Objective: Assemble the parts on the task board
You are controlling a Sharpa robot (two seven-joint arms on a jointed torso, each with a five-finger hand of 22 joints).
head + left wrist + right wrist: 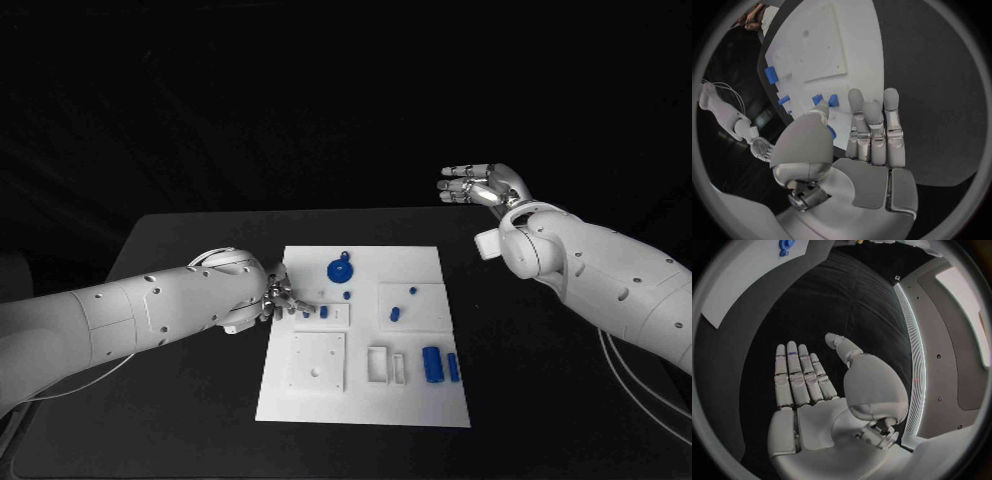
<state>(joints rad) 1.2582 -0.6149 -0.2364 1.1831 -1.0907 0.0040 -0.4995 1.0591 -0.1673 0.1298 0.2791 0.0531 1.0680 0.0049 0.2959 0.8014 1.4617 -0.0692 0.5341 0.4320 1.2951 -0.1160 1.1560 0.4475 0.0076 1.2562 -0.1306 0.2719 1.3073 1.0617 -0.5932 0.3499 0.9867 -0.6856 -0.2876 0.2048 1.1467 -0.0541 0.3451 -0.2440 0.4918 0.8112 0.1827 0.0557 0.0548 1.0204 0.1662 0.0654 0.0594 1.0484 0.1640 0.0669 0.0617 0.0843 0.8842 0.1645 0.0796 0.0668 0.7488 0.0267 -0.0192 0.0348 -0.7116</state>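
The white task board (364, 402) lies in the middle of the black table. On it are a round blue part (340, 270), two small blue parts (316, 313) near its left edge, two more (395, 315) to the right, and two blue cylinders (433, 365) near the front. My left hand (278, 298) hovers at the board's left edge beside the two small parts, fingers nearly closed, holding nothing. In the left wrist view the left hand (870, 145) faces the board (817, 50) and the small parts (825, 99). My right hand (486, 187) is raised past the board's far right corner, open and empty.
A raised square plate (319, 360) with a hole sits on the board's front left, with white slots (385, 364) beside it. In the right wrist view the right hand (814, 385) shows against the black cloth beyond the table's edge, the board (736, 295) and round part (786, 246) far off.
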